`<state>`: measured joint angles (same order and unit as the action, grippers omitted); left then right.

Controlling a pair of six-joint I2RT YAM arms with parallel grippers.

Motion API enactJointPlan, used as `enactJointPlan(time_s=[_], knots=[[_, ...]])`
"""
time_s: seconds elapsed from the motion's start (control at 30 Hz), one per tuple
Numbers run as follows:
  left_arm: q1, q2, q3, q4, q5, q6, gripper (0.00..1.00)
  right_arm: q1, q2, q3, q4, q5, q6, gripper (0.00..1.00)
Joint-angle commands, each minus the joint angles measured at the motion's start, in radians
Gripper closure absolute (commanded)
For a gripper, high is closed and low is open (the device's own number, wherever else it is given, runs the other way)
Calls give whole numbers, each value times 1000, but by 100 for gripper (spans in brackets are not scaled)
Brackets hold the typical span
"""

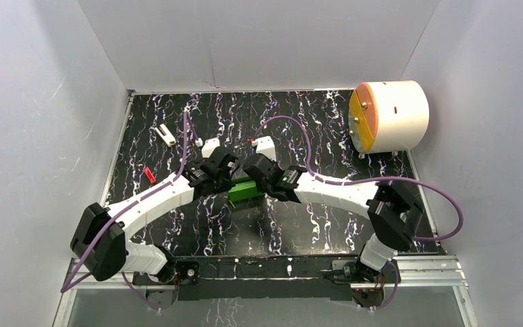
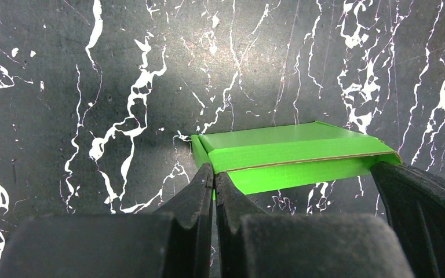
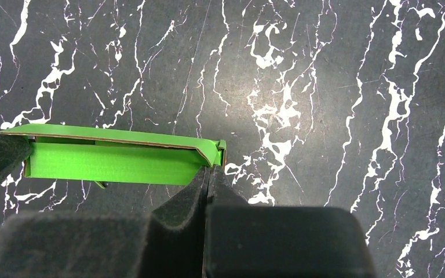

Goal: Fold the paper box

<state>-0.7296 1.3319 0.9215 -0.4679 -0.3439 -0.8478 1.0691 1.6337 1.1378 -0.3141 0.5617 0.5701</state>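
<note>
Paper box: thin green card, likely light, springy, easily creased. Left gripper and right gripper each pinch opposite box ends, which look like sensible holds.

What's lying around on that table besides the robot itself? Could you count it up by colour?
Green: 1, the paper box
White with an orange face: 1, the cylinder
White: 1, a small white piece
Red: 1, a small red piece
Total: 4
</note>
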Motion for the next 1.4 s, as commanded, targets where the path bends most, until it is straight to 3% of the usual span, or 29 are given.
enactJointPlan(time_s=[0.0,0.4,0.87,1.37], knots=[[-60,30,-32,49,86,-24,100,37,6,-14,31,-86,39,100],[-87,-4,-39,-35,49,-25,100,37,-24,-44,43,-28,50,100],[-123,61,28,-135,-6,3,100,37,-26,-51,52,1,60,100],[-203,46,-94,-9,46,-140,100,37,-39,-88,123,12,70,100]])
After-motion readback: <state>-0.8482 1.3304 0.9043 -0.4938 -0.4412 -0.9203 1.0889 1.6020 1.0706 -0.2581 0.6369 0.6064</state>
